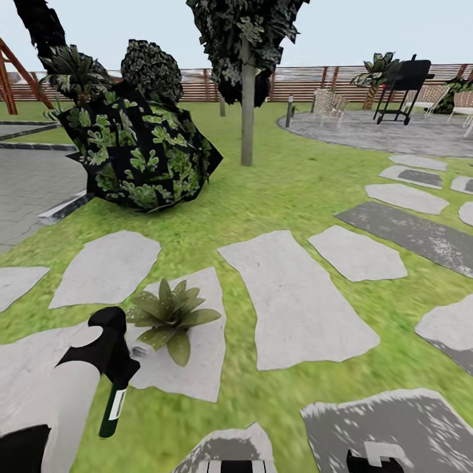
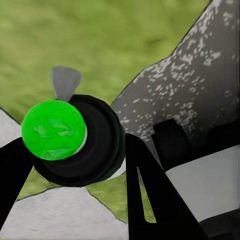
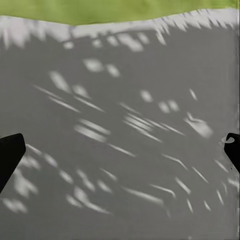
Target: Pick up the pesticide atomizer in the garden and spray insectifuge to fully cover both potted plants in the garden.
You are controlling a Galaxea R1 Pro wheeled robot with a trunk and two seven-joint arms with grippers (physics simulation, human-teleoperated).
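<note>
In the head view my left gripper [image 1: 118, 374] is shut on the pesticide atomizer [image 1: 112, 410], a dark green bottle with a white label that hangs tilted below the fingers. It is held just to the left of a potted plant [image 1: 168, 315], a low rosette of pointed green leaves standing on a grey stepping stone [image 1: 197, 374]. The left wrist view looks onto the atomizer [image 2: 95, 145] from above: a bright green top, a pale grey nozzle [image 2: 65, 82], and black fingers [image 2: 150, 195] on both sides. My right gripper [image 3: 120, 150] is open over a shaded grey stone.
A big dark leafy bush [image 1: 138, 151] and a tree trunk [image 1: 247, 112] stand behind the plant. Stepping stones [image 1: 295, 302] cross the lawn. A paved patio [image 1: 394, 131] with a black grill [image 1: 402, 89] and chairs lies far right before the slat fence [image 1: 302, 82].
</note>
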